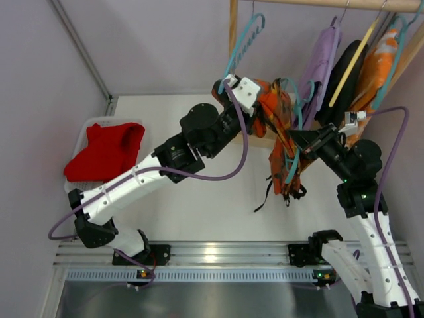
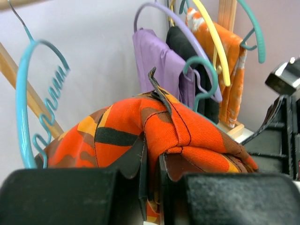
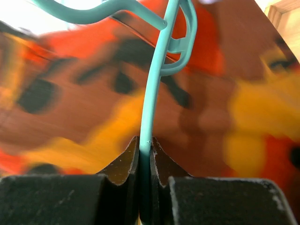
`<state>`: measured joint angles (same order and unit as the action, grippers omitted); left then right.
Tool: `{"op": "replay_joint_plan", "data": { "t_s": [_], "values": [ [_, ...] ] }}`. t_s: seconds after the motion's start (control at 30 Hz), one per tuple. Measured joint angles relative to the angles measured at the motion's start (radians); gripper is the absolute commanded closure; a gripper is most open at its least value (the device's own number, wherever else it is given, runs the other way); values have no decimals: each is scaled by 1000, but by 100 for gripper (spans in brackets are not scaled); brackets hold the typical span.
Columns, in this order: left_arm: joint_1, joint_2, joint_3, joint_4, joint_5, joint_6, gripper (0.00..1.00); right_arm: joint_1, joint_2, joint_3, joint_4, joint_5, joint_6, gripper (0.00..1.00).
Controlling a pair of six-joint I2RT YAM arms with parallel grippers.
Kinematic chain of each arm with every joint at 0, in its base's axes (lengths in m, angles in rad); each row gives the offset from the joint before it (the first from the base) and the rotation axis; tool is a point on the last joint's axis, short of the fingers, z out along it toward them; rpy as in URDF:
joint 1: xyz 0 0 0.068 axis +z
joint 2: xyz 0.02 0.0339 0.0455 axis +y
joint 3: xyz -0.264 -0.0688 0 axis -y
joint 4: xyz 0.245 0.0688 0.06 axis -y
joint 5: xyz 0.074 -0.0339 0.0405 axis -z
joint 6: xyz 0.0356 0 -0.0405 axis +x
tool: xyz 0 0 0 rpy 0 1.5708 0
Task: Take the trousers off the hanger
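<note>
left tool (image 2: 151, 161): clamped on trousers (image 2: 122, 126) fold | right tool (image 3: 145, 154): clamped on hanger (image 3: 157, 79) rod, trousers just beyond

The left tool (image 1: 260, 101) meets the trousers (image 1: 278, 118) at their eleven o'clock end; the right tool (image 1: 296, 137) reaches the hanger (image 1: 292, 164) from three o'clock.
</note>
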<state>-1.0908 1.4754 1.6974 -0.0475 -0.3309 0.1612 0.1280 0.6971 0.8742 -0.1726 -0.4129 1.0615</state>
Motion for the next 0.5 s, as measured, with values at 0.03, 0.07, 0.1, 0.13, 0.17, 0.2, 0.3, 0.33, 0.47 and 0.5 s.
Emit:
{"op": "replay_joint_plan", "data": {
  "t_s": [0.03,0.07,0.1,0.13,0.17,0.2,0.3,0.33,0.47,0.5],
  "values": [
    [0,4,26,-15,1,6,100,0,-2,-12,11,-2,-6,100],
    [0,8,59,-29,1,14,100,0,-4,-20,15,-3,-14,100],
    [0,13,90,-39,1,24,100,0,-4,-30,22,-3,-20,100],
    [0,18,123,-46,0,32,100,0,-5,-40,31,-2,-29,100],
    [0,25,164,-56,-3,42,100,0,-8,-50,36,-2,-36,100],
    [0,32,199,-61,-4,53,100,0,-11,-59,37,-2,-42,100],
    [0,41,277,-64,-10,90,100,0,-19,-87,44,1,-66,100],
    [0,41,301,-68,-12,105,100,0,-23,-99,47,-2,-73,100],
    [10,59,389,-65,-24,159,100,0,-33,-134,61,-4,-106,100],
    [18,60,405,-66,-24,167,100,0,-34,-142,61,-3,-117,100]
  ]
}}
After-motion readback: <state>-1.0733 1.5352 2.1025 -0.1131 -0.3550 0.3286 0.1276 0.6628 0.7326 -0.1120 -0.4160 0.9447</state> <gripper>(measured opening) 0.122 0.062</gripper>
